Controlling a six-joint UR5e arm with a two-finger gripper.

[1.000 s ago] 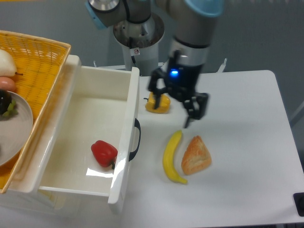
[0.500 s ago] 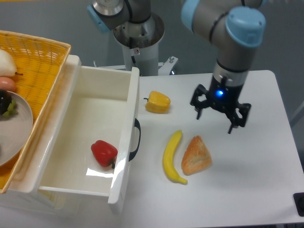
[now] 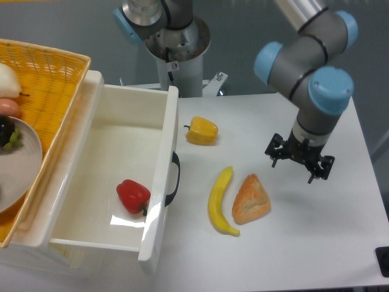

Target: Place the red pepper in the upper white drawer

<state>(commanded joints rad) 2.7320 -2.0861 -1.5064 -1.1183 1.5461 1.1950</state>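
The red pepper (image 3: 133,195) lies inside the upper white drawer (image 3: 159,182), near its front wall by the black handle (image 3: 174,179). The drawer stands pulled open. My gripper (image 3: 293,171) is open and empty, pointing down over the table at the right, well away from the drawer and just right of the pastry.
A yellow bell pepper (image 3: 202,131), a banana (image 3: 220,202) and a triangular pastry (image 3: 250,198) lie on the white table right of the drawer. A yellow wicker basket (image 3: 55,85) with a plate and fruit sits at the left. The arm's base (image 3: 177,45) stands at the back.
My gripper has moved from above the yellow pepper to the right across the table. The red pepper stays in the drawer.
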